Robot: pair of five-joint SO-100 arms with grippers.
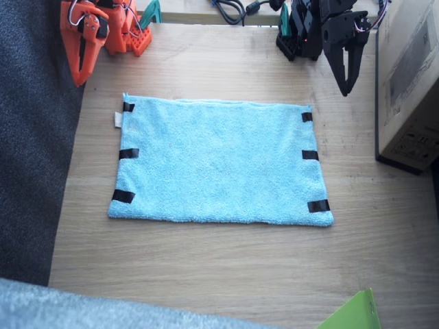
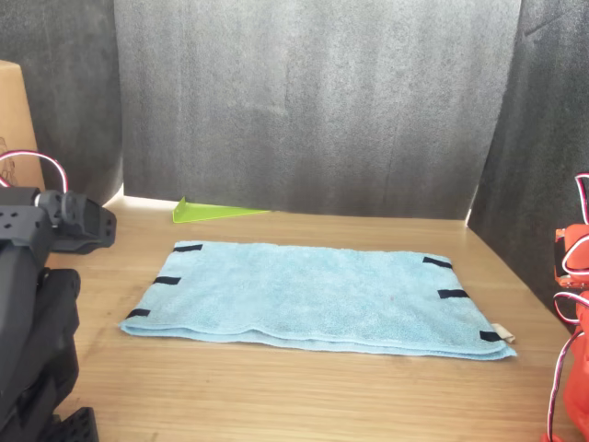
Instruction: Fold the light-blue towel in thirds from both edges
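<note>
A light-blue towel (image 1: 219, 161) is lying spread flat in the middle of a wooden counter (image 1: 206, 267). Three small black tape strips (image 1: 127, 153) are marking one short edge of the towel, and three more (image 1: 311, 155) are marking the opposite short edge. A tiny white tag (image 1: 118, 120) is sticking out from the towel's corner beside the first set of strips. Beyond the towel's far corners, both arms are resting well apart from it. The orange right tool (image 1: 81, 58) is pointing down with its jaws together, gripping nothing. The black left tool (image 1: 348, 65) is likewise hanging closed and empty. A cardboard box (image 1: 408, 82) is standing just beyond the left tool.
</note>
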